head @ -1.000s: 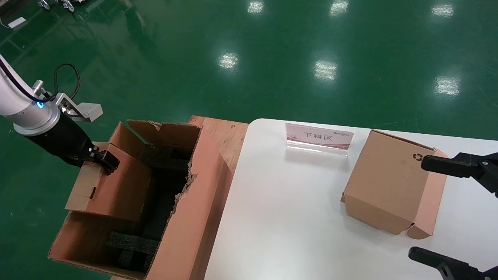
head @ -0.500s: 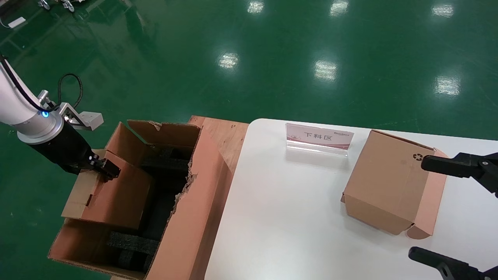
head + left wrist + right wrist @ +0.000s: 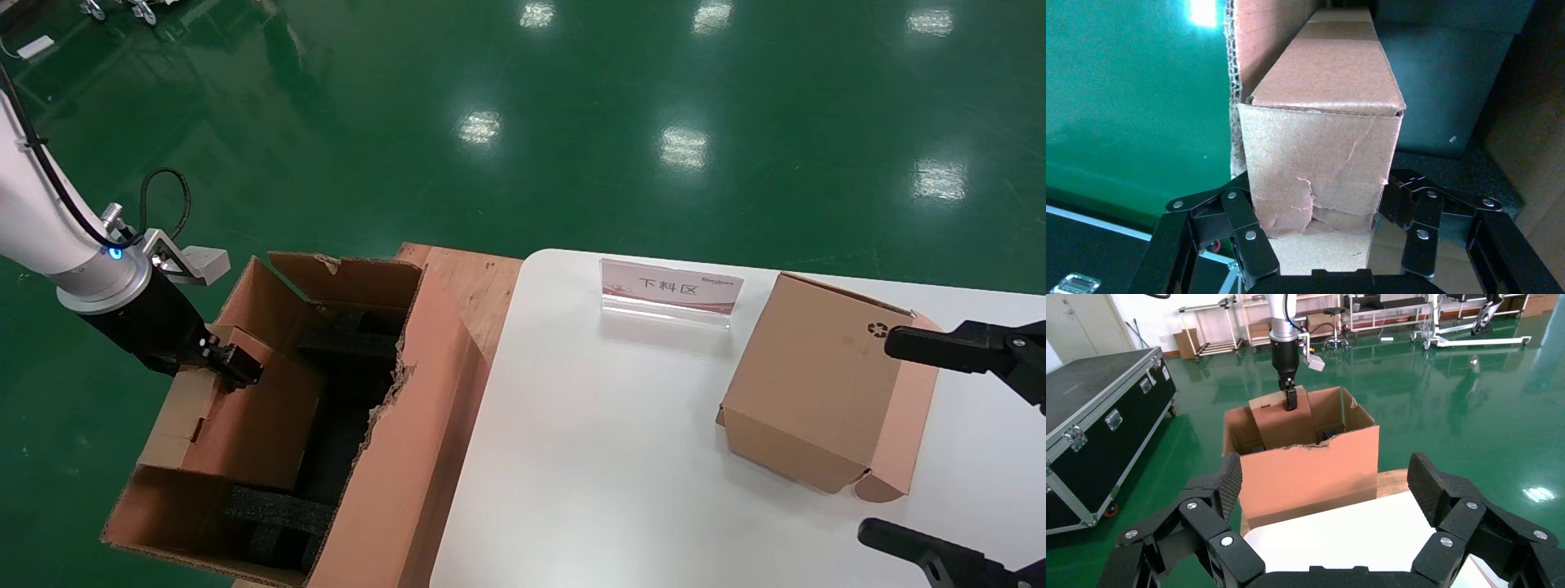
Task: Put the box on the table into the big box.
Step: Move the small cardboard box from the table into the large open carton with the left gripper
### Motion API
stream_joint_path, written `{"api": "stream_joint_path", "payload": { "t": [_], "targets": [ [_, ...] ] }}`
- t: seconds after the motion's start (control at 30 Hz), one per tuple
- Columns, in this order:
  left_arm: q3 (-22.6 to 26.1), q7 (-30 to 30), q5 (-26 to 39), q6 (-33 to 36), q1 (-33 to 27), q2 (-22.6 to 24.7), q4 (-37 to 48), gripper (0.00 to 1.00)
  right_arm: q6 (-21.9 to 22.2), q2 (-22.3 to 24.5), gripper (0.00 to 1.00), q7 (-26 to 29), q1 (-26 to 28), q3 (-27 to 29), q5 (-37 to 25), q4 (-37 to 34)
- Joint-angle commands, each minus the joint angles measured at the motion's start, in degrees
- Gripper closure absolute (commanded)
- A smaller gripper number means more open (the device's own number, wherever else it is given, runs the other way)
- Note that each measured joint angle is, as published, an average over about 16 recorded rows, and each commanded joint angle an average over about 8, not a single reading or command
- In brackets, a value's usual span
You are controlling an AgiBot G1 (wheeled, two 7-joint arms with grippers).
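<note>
My left gripper point(image 3: 235, 365) is shut on the top edge of the small plain brown box point(image 3: 245, 416). It holds the box tilted against the left rim of the big box point(image 3: 392, 457), partly inside, above black foam blocks point(image 3: 278, 510). In the left wrist view the box point(image 3: 1321, 153) sits between the fingers of the left gripper point(image 3: 1321, 196), beside the big box's corrugated wall point(image 3: 1236, 73). The right wrist view shows the big box point(image 3: 1309, 478), the small box point(image 3: 1281, 425) and the left gripper point(image 3: 1291, 399) from afar. My right gripper point(image 3: 878, 437) is open and empty at the table's right, also in its wrist view point(image 3: 1327, 478).
A similar carton with a black recycling symbol point(image 3: 817, 384) lies on the white table point(image 3: 588, 457) beside my right fingers. A pink sign stand point(image 3: 670, 290) is at the table's back. A wooden pallet point(image 3: 474, 282) lies under the big box. A black flight case point(image 3: 1095, 416) stands beyond.
My left gripper has moved down and a little right with the small box, lowering it further into the big box. The right arm has not moved.
</note>
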Motion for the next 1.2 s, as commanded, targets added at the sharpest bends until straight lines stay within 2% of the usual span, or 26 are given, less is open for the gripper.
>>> {"api": "stream_joint_path", "payload": {
  "t": [0.03, 0.77, 0.83, 1.03, 1.07, 1.1, 1.2],
  "targets": [
    [0.0, -0.2, 0.0, -0.3, 0.3, 0.1, -0.2, 1.00, 0.0, 0.0, 0.00, 0.0, 0.0, 0.0, 0.0, 0.0],
    [0.8, -1.7, 0.9, -3.9, 3.9, 1.1, -1.3, 0.99, 0.0, 0.0, 0.00, 0.0, 0.0, 0.0, 0.0, 0.0],
    [0.8, -1.9, 1.0, -4.1, 4.1, 1.1, -1.4, 0.86, 0.0, 0.0, 0.00, 0.0, 0.0, 0.0, 0.0, 0.0],
    [0.9, -2.1, 1.0, -4.3, 4.6, 1.2, -1.7, 0.12, 0.0, 0.0, 0.00, 0.0, 0.0, 0.0, 0.0, 0.0],
    [0.9, -2.1, 1.0, -4.4, 4.6, 1.2, -1.7, 0.04, 0.0, 0.0, 0.00, 0.0, 0.0, 0.0, 0.0, 0.0],
    [0.9, -2.1, 1.1, -4.4, 4.6, 1.3, -1.7, 0.00, 0.0, 0.0, 0.00, 0.0, 0.0, 0.0, 0.0, 0.0],
    [1.0, -2.2, 1.1, -4.4, 4.7, 1.3, -1.8, 0.00, 0.0, 0.0, 0.00, 0.0, 0.0, 0.0, 0.0, 0.0]
  ]
}}
